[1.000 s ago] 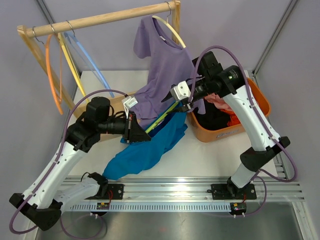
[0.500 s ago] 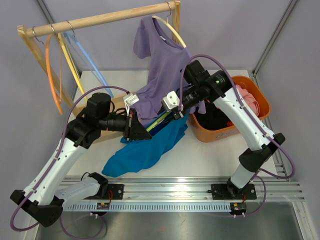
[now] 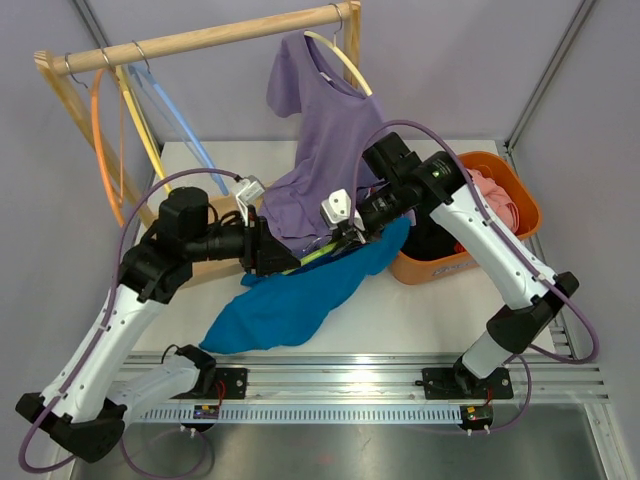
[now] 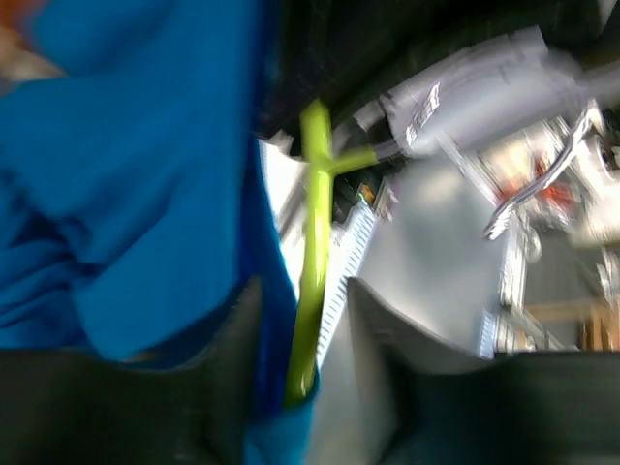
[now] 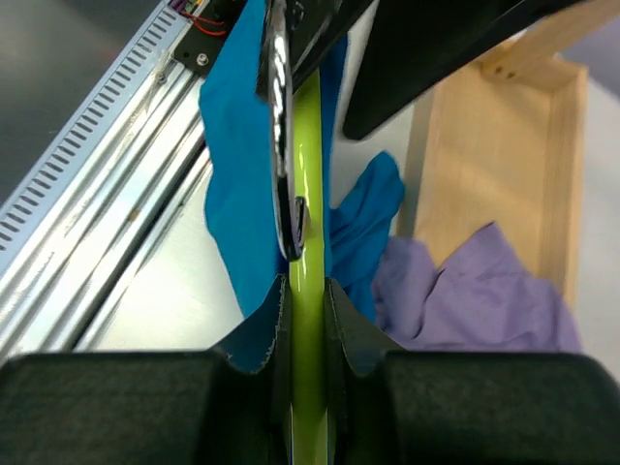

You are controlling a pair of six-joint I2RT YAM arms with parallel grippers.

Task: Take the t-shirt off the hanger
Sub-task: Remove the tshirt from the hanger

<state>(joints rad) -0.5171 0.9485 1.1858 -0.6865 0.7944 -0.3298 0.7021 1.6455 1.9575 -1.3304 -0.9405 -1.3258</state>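
A moment ago our left hand (image 4: 303, 291) was clamped on the green hanger (image 4: 312, 223). Now its fingers stand apart with the rod loose between them and blue cloth bunched at one side, so we read it as open. The arm has barely moved.

Our right hand (image 5: 305, 286) was wider before and has closed. Its two fingers now pinch the hanger's rod, and the arm has swung in and down over the middle.

The blue t-shirt (image 3: 285, 305) hangs above the counter (image 3: 420, 320). Its right edge has lifted and trails up beside the right hand. It is still threaded on the hanger.

We judge this a handover of the hanger from left to right. That frees the left hand to take hold of the cloth and pull it off, a step not yet done.

At the far left stands the wooden rack (image 3: 200, 38) with spare hangers (image 3: 97, 130). A purple t-shirt (image 3: 320, 150) hangs further along its bar. The counter is white, with an orange basket (image 3: 430, 268) of clothes at its right. Plain pale walls (image 3: 450, 60) close it in, and a metal rail (image 3: 350, 375) runs along the near edge.
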